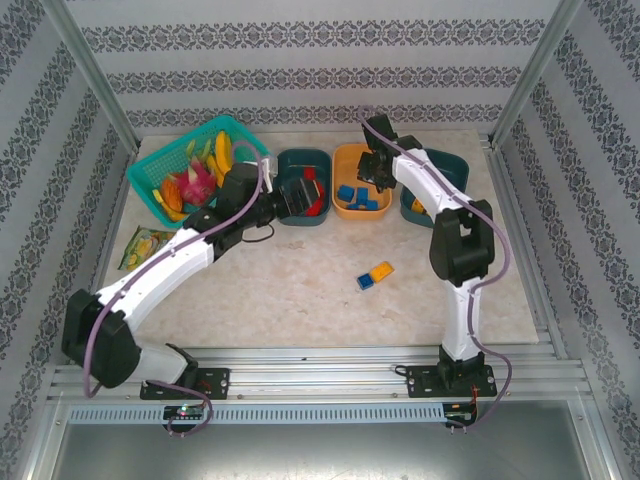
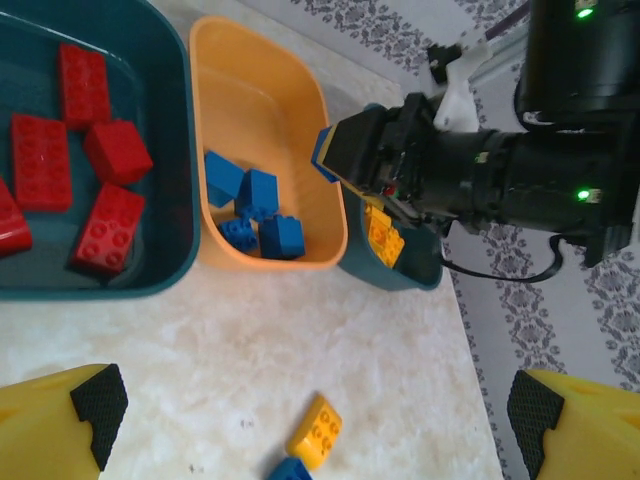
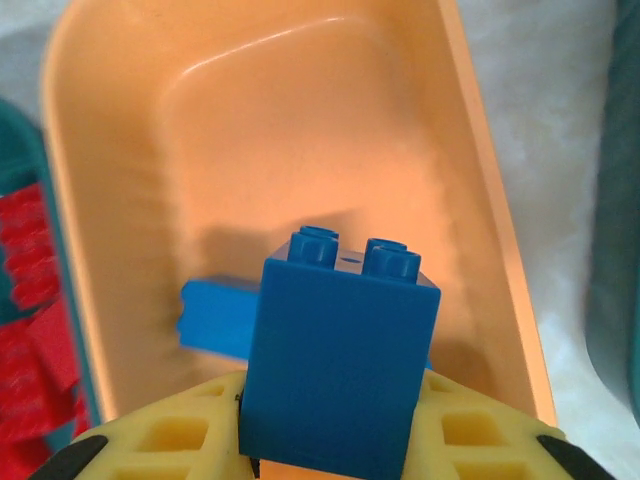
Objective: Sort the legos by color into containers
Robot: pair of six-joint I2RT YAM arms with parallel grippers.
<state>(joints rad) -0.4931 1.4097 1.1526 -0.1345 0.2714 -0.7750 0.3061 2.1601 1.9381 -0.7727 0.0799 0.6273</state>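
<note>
R gripper (image 1: 375,168) clenched on blue brick (image 3: 340,360), brick over orange tub (image 3: 120,130) w/ more blue bricks (image 2: 255,212), far centre, L gripper (image 1: 297,196) spread wide, nothing in it, by teal tub (image 2: 182,150) at left

The orange tub (image 3: 300,120) contained blue bricks (image 2: 255,210). The held brick (image 3: 335,350) in the right gripper (image 3: 330,440) was the same blue, and the fingers (image 3: 170,440) were yellow. One dark teal tub (image 2: 175,150) had only red bricks (image 2: 40,160). On the table (image 1: 300,290), pale beige with a marble pattern, lay a yellow-orange brick (image 2: 315,430) and a loose blue brick (image 2: 290,470). The walls (image 1: 300,40) were white with grey ornamental bands. The lattice basket (image 1: 165,150) was a brighter teal.
</note>
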